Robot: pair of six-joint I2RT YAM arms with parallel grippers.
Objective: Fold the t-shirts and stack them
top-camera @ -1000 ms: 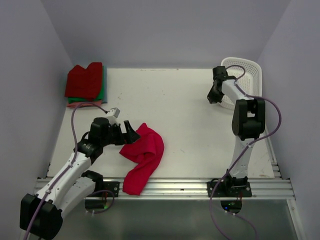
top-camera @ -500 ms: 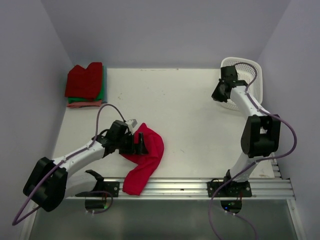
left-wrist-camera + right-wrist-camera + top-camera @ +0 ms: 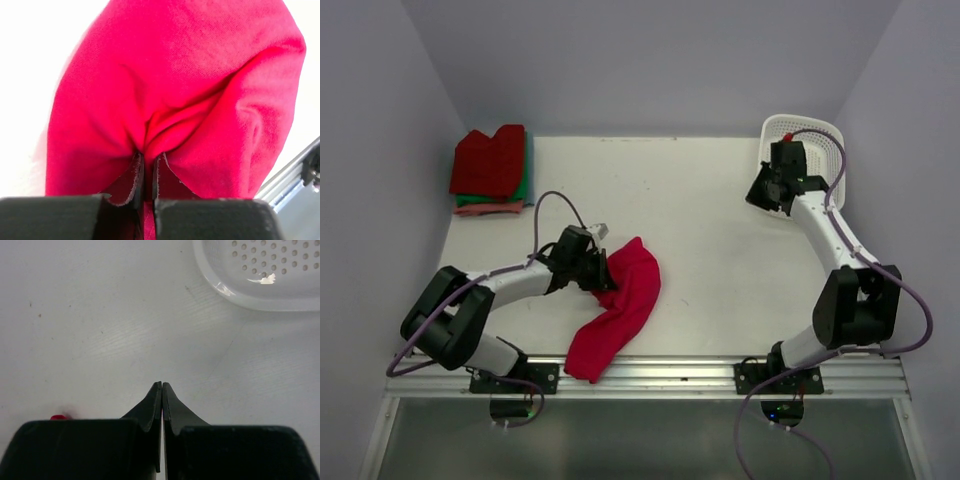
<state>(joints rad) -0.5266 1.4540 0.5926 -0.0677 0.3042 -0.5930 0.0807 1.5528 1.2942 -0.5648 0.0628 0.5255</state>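
Your crimson-pink t-shirt [image 3: 625, 300] is lying crumpled on the table [image 3: 720, 270], at about 7 o'clock from the table's centre in the top view. It is bunching into a lump at its upper end, and a narrower tail is trailing toward 7 o'clock until it is meeting the aluminium rail [image 3: 670, 372] at the near edge. Your left gripper [image 3: 605, 272] is biting into the lump's 9 o'clock side. In the left wrist view its fingers [image 3: 132, 175] are standing almost together with a fold of the cloth pinched between them, and the fabric is puckering outward from that pinch. The stack of folded t-shirts [image 3: 490, 165] is sitting well apart at 10 o'clock in the far left corner, with dark red on top, green under it and salmon pink showing at the bottom. Your right gripper [image 3: 760, 195] is pointing down at the table at 2 o'clock, just beside the white basket [image 3: 820, 135]. Its jaws are pressing fully together and gripping nothing, and in the right wrist view the basket's perforated corner is lying at 1 o'clock of the fingertips.
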